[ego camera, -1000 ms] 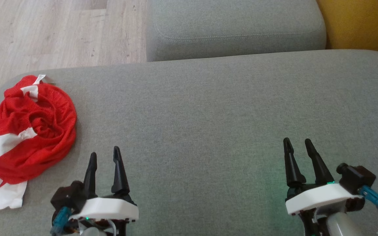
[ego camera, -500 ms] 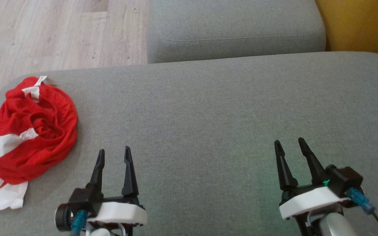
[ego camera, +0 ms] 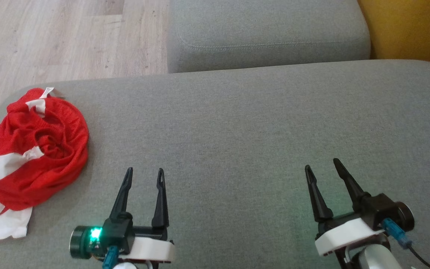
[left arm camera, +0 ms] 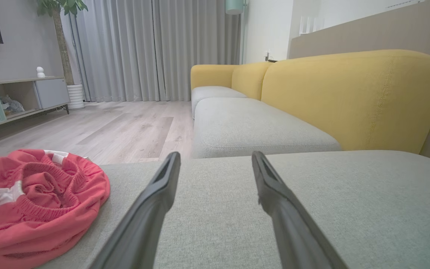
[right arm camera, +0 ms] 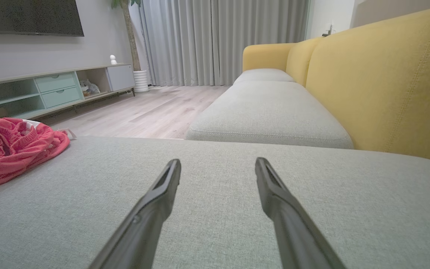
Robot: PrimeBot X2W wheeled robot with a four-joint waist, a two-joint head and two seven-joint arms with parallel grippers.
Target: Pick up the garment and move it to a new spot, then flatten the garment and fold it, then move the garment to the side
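The garment (ego camera: 32, 157) is a crumpled red mesh piece with white stripes, bunched at the left end of the grey sofa cushion (ego camera: 237, 123). It also lies at the lower left of the left wrist view as the garment (left arm camera: 32, 209), and at the left edge of the right wrist view as the garment (right arm camera: 9, 147). My left gripper (ego camera: 144, 172) hovers open to the right of it, not touching, fingers pointing away from me. Over the cushion's right half my right gripper (ego camera: 321, 165) stands open and empty, far from the cloth.
A second grey cushion (ego camera: 267, 33) lies beyond the one I work over. A yellow backrest (ego camera: 409, 30) rises at the right. Wooden floor (ego camera: 50, 41) lies past the cushion's left and far edges. A TV cabinet (right arm camera: 50, 89) stands across the room.
Both grippers have drifted toward the middle: the left one to the right, the right one slightly left. Each wrist has rolled. The garment has not moved.
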